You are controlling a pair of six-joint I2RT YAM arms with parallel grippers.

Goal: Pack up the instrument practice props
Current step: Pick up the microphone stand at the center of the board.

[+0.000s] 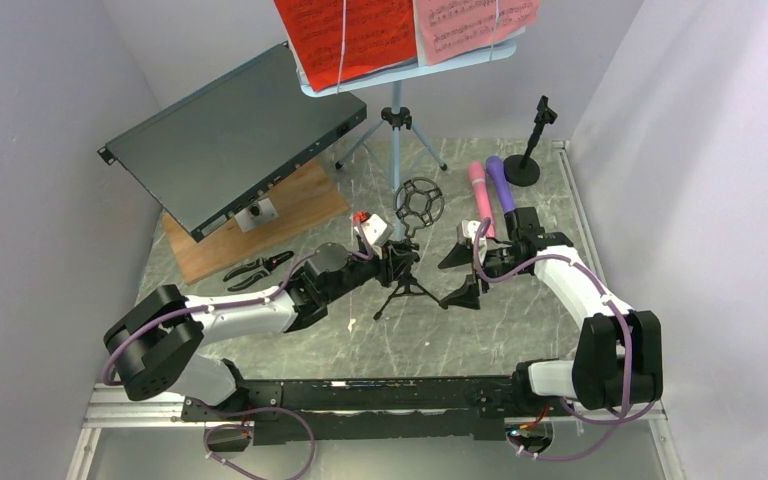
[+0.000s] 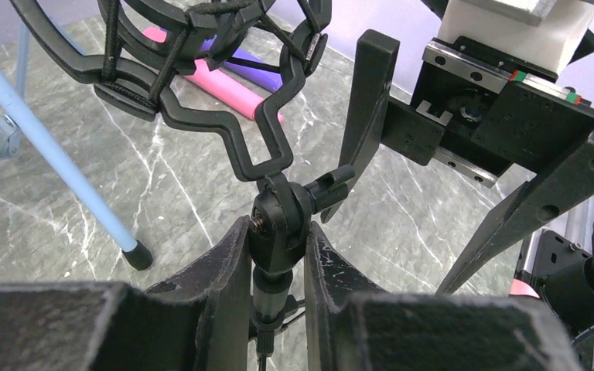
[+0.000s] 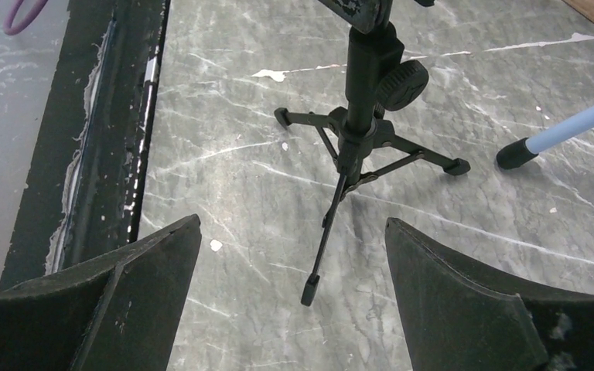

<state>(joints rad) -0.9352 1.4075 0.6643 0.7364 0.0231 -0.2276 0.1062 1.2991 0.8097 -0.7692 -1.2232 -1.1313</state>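
While the left jaws are clenched on the tripod mic support [image 1: 406, 283], gripping the swivel knuckle [image 2: 278, 216] just beneath its shock-mount ring [image 1: 419, 203], you have the piece at the centre of the worktop [image 1: 520, 325]. The left arm [image 1: 240, 312] reaches in to it from 8 o'clock. Its long axis, the stem [image 3: 365, 69], stands close to upright, with the three folding legs [image 3: 425, 158] spread beneath it. Whether the feet touch the worktop or hang just clear of it cannot be told.

The right jaws, on the right arm [image 1: 585, 285], are released: spread wide, grasping nothing, and set just beside the support at its 3 o'clock. In the right wrist view the legs lie straight ahead of that opening.

Your coming move, probably folding the legs, turns on this relation: the stem is vertical and pinned from 9 o'clock, and the free jaws face the legs from 3 o'clock. The right arm is therefore the nearer one for them.

Not yet packed are the pink microphone [image 1: 479, 195] and purple microphone [image 1: 501, 185], lying side by side at 1 o'clock. The second mic support [image 1: 535, 140] stands beyond them. The music rack [image 1: 396, 135], at 12 o'clock, carries the red page [image 1: 345, 35] and pink page [image 1: 475, 22].
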